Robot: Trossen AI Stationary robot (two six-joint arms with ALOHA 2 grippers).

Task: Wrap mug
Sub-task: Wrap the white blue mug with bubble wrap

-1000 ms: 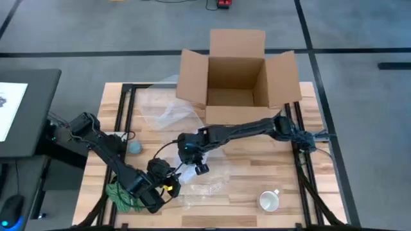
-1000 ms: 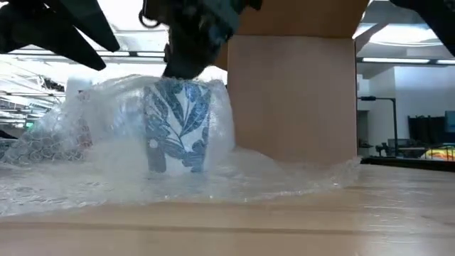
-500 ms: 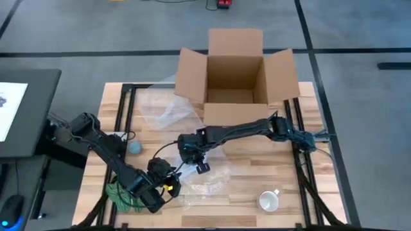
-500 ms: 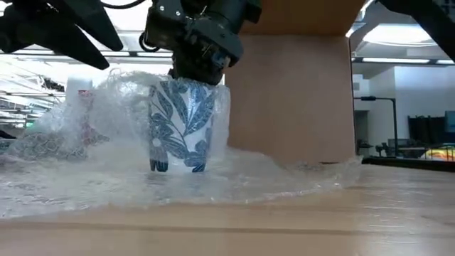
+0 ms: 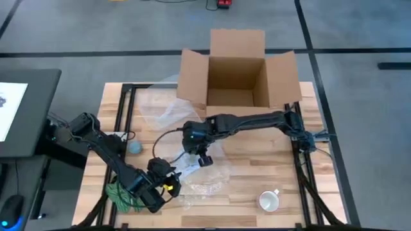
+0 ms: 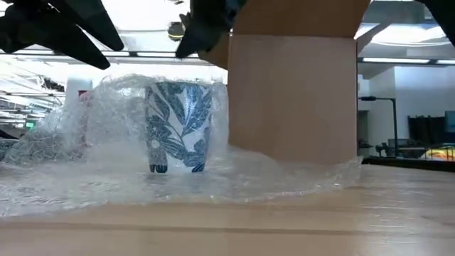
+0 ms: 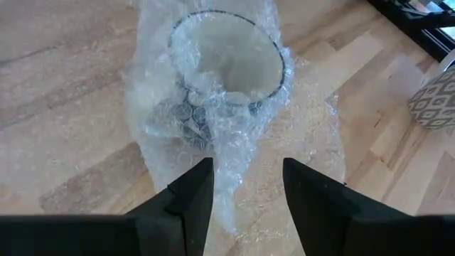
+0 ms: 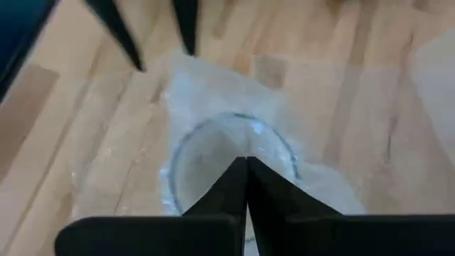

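The right gripper (image 5: 203, 158), fingers pressed together, is hanging above the leaf-patterned mug (image 6: 176, 126) in bubble wrap (image 6: 92, 142) near the table's (image 5: 257, 167) front edge while the left gripper (image 7: 242, 186) is gaping open beside it; no lettering is legible.

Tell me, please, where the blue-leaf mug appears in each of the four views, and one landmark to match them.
High view: blue-leaf mug not clearly visible, hidden in the bubble wrap near the table's front.
Low view: blue-leaf mug left of centre, upright.
Left wrist view: upper centre, seen from above.
Right wrist view: centre.
Shared landmark: the bubble wrap around it.
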